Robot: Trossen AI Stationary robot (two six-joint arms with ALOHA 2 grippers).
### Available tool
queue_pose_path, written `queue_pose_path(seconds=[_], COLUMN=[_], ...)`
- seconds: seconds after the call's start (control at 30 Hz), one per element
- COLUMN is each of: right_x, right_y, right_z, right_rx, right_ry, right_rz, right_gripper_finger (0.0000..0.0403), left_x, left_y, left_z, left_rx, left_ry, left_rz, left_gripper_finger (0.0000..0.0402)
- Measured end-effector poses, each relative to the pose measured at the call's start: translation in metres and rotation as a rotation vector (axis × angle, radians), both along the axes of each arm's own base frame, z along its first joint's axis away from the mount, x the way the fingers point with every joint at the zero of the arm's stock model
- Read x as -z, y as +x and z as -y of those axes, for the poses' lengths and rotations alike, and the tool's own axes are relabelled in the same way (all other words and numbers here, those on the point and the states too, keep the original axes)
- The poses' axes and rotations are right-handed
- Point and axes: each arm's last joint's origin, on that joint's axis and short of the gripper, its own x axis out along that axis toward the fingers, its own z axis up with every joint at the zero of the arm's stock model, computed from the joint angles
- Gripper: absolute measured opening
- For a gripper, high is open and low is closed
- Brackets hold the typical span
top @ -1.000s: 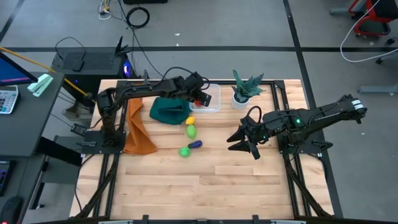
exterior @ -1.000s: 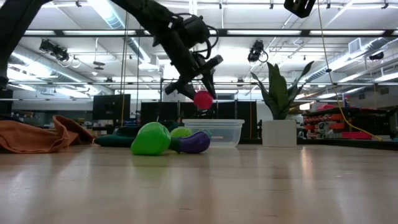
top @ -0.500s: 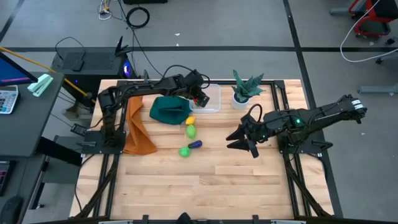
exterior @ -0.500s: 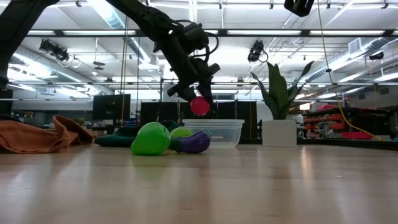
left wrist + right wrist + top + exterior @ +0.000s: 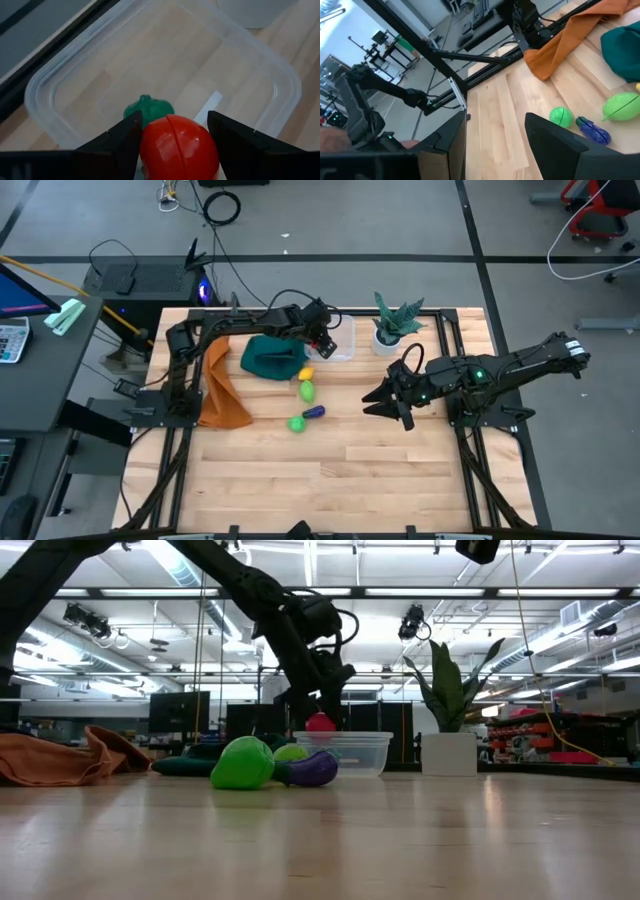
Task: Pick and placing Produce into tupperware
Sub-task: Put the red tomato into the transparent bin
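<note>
My left gripper (image 5: 322, 338) hangs over the clear tupperware (image 5: 342, 340) near the table's far edge, shut on the red produce (image 5: 179, 145). In the low view the red piece (image 5: 320, 722) sits at the height of the tupperware's rim (image 5: 345, 736). The yellow (image 5: 306, 374), light green (image 5: 307, 391), green (image 5: 297, 423) and purple (image 5: 314, 412) pieces lie on the table in front of the tupperware. My right gripper (image 5: 385, 402) hovers open to the right of them, holding nothing. My left gripper pinches the red produce by its round sides (image 5: 150, 145) between the two fingers (image 5: 122, 142), coming from above and pointing down into the tupperware. The piece is lifted clear, with another green piece lying beyond it in the tupperware.
A teal cloth (image 5: 272, 356) lies left of the tupperware and an orange cloth (image 5: 222, 385) farther left. A potted plant (image 5: 393, 325) in a white pot stands right of the tupperware. Bare wood (image 5: 340, 480) spreads toward the near edge.
My left gripper has come down toward the tupperware with the red produce, from well above the rim to rim height, and has tipped steeper. The pieces on the table have stayed where they were.
</note>
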Motion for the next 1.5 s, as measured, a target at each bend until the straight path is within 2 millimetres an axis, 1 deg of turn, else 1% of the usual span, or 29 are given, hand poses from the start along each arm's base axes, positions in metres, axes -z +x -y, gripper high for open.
queue_pose_path(seconds=[0.1, 0.8, 1.03, 1.3, 1.5], right_x=[-0.0001, -0.0002, -0.0001, -0.0002, -0.0002], right_y=[0.0000, 0.0001, 0.0001, 0.0001, 0.0001], right_z=[0.0000, 0.0004, 0.0004, 0.0004, 0.0004], right_rx=[0.002, 0.016, 0.015, 0.015, 0.014], right_ry=[0.001, 0.018, 0.018, 0.018, 0.018], right_rz=[0.001, -0.002, -0.002, -0.002, -0.002], right_gripper_finger=[0.0167, 0.0167, 0.0167, 0.0167, 0.0167], left_x=[0.0048, 0.0046, 0.0046, 0.0047, 0.0050], left_y=[0.0005, 0.0013, 0.0024, 0.0032, 0.0030], left_z=[-0.0001, -0.0003, 0.0023, 0.0044, 0.0048], left_rx=[0.003, 0.031, 0.037, 0.036, 0.028], left_ry=[-0.006, 0.005, 0.004, -0.003, -0.022], left_rz=[-0.016, -0.014, -0.014, -0.012, -0.006], left_gripper_finger=[0.0227, 0.0227, 0.0238, 0.0237, 0.0253])
